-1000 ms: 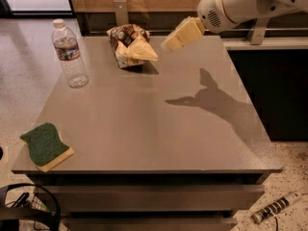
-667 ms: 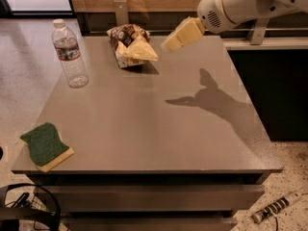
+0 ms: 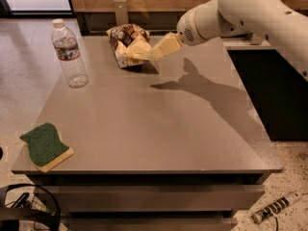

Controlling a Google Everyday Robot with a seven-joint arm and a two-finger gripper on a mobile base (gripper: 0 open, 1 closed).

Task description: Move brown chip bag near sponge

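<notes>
We see a grey table (image 3: 144,129) carrying three things. A bottle (image 3: 70,54) stands upright near its far left corner. The bag (image 3: 126,43) sits by the far edge, right of the bottle. The sponge (image 3: 45,146) lies green side up at the near left corner, well apart from both. The gripper (image 3: 158,51) hangs over the table, just beside the bag's right side.

gripper (image 3: 161,47) moved left and lower, now just beside brown chip bag (image 3: 124,38), shadow shifted along

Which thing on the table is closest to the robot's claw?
The brown chip bag at the far edge; the gripper hangs just beside it. The water bottle stands farther off, the sponge at the near corner.
</notes>
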